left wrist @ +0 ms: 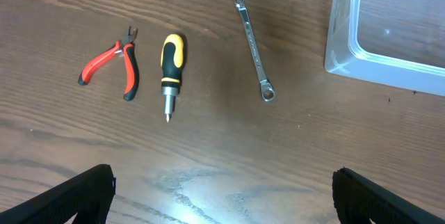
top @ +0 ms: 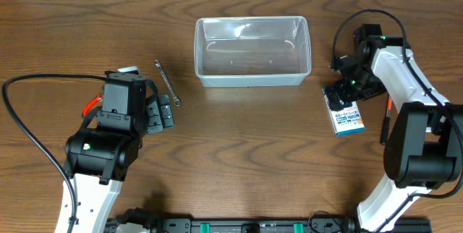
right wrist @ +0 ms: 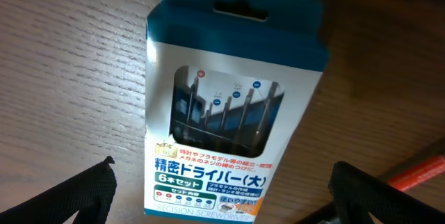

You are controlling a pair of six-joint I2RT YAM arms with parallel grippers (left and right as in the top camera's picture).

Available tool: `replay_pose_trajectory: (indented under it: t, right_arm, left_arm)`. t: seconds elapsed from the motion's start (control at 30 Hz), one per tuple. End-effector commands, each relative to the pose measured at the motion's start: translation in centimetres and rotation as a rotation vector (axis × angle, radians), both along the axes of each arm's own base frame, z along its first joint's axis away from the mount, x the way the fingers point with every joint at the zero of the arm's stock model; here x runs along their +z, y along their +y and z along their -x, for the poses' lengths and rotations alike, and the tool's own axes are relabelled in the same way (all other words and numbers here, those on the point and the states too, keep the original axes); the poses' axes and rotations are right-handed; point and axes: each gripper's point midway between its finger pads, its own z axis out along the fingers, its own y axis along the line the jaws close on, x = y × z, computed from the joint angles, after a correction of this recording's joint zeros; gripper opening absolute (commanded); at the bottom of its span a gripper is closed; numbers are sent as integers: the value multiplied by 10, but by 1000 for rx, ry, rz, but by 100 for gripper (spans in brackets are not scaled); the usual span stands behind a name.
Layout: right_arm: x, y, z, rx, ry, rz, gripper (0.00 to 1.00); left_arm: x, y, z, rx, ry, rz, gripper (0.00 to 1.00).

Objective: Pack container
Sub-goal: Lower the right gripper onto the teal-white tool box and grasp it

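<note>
— Fingers (left wrist: pixel 69 196) on the left gripper (top: pixel 160 111): how are they standing?
— They are spreading wide and gripping nothing. That gripper is hovering well left of the container (top: pixel 252 79).
— And the right gripper (top: pixel 338 97)?
— Its fingers (right wrist: pixel 389 196) are gaping wide too, holding nothing. It is hanging over a screwdriver pack (right wrist: pixel 233 113), which is lying just right of the container.
— Where is the container sitting?
— It is sitting upright on the table (top: pixel 239 161), between the two arms.
— What is lying left of it?
— A wrench (top: pixel 167 82) is lying near its left wall. Pliers (left wrist: pixel 111 60) and a screwdriver (left wrist: pixel 171 67) are lying farther left, side by side, not touching.
</note>
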Motion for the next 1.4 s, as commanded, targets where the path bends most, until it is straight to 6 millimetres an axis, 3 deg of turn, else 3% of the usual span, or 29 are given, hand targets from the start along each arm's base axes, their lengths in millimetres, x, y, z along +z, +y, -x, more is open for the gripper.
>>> replay_pose_trajectory:
  t: [0.0,0.17,0.5,0.77,1.03,1.37]
  right_arm:
    - [-8,4,3,23,21,-10,99]
    - [-13,5,1,24,6,-13,99]
    - [-45,5,15,12,3,-12,99]
    - [-62,5,14,-63,-42,-8,99]
    - [-63,5,9,-108,-65,-7,75]
    - [-63,5,9,-108,-66,-7,71]
  left_arm:
    - [1,-1,-1,5,-2,4,98]
    - [1,-1,-1,5,-2,4,98]
    - [1,-1,-1,5,-2,4,98]
    - [1,-1,-1,5,-2,4,98]
    - [1,-1,-1,5,-2,4,98]
    - [2,-1,-1,6,-3,3,98]
